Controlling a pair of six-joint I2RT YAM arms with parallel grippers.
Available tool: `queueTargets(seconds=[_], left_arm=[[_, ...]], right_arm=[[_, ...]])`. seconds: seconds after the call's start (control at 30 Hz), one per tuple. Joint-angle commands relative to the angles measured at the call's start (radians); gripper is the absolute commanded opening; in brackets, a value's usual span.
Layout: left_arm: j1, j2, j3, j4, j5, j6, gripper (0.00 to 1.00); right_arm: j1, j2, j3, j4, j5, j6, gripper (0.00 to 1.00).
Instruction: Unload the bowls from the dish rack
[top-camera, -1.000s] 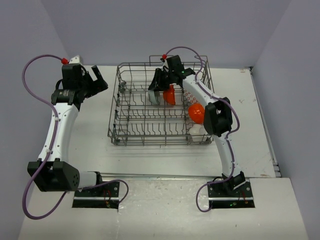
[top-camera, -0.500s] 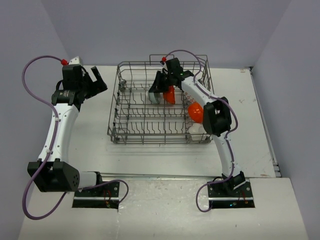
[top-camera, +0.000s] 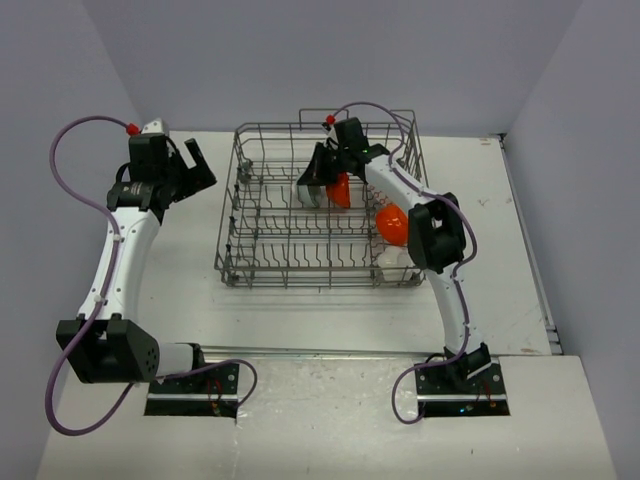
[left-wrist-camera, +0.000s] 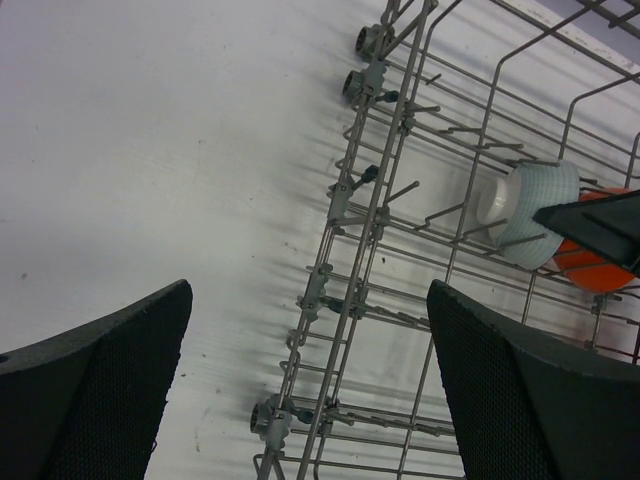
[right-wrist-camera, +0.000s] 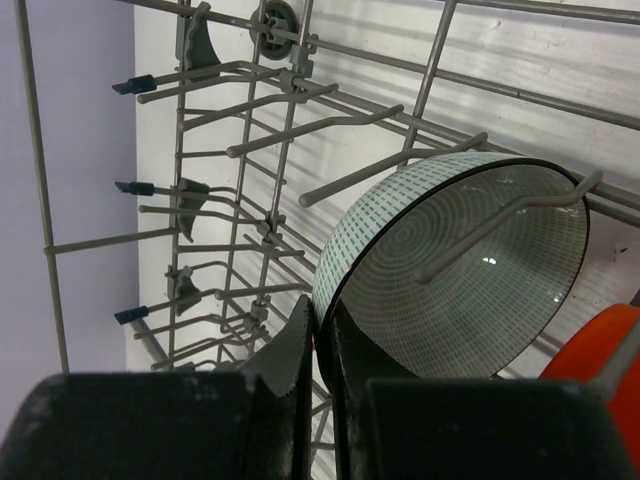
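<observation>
Your right gripper (right-wrist-camera: 318, 325) is pinched almost shut on the thin rim of the teal bowl (right-wrist-camera: 460, 270). The bowl stands on edge among the tines, upper middle of the rack (top-camera: 232, 215) in the overhead view. A tine (right-wrist-camera: 500, 230) crosses the bowl's mouth, so a sideways pull would likely hook it, tugging the rack or prying the rim out of that narrow grip. The orange bowl (right-wrist-camera: 600, 370) sits just beside it, and a swing could knock it. Your left gripper (left-wrist-camera: 308, 300) hangs wide open and empty at the rack's left.

text: none legible | labels: none | arm markings: possibly too small
</observation>
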Motion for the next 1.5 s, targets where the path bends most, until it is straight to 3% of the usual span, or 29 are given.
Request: queueTargets(seconds=[0.0,0.2,0.47,0.6,0.83,1.03,1.27,1.33,1.47], left_arm=[[-0.005,0.002,-0.021,0.037,-0.016,0.02,1.0],[-0.007,0.004,-0.025,0.038,-0.014,0.03,1.0],[-0.007,0.002,-0.028,0.031,-0.024,0.042,1.0],[-0.005,0.001,-0.026,0.028,-0.034,0.05,1.0],[-0.005,-0.004,-0.037,0.025,-0.053,0.062,1.0],[-0.007,0.001,-0.038,0.038,-0.036,0.056,1.0],[-0.005,0.011,-0.023,0.048,-0.027,0.043,1.0],[-0.005,0.013,-0.02,0.051,-0.022,0.042,1.0],[-0.005,0.018,-0.014,0.061,-0.01,0.034,1.0]], right_arm=[[-0.01,-0.12,-0.04,-0.011,-0.06,0.05,0.0],[-0.047,-0.195,-0.113,0.056,-0.14,0.125,0.0],[-0.096,-0.255,-0.293,0.363,-0.302,0.37,0.0],[-0.11,-0.25,-0.33,0.519,-0.384,0.531,0.0],[-0.134,-0.227,-0.423,0.938,-0.488,0.838,0.0],[-0.139,-0.178,-0.4,1.194,-0.555,1.067,0.0],[-0.134,-0.233,-0.367,1.124,-0.611,0.981,0.0],[-0.131,-0.27,-0.322,0.934,-0.62,0.874,0.0],[-0.13,-0.334,-0.117,0.459,-0.589,0.483,0.0]])
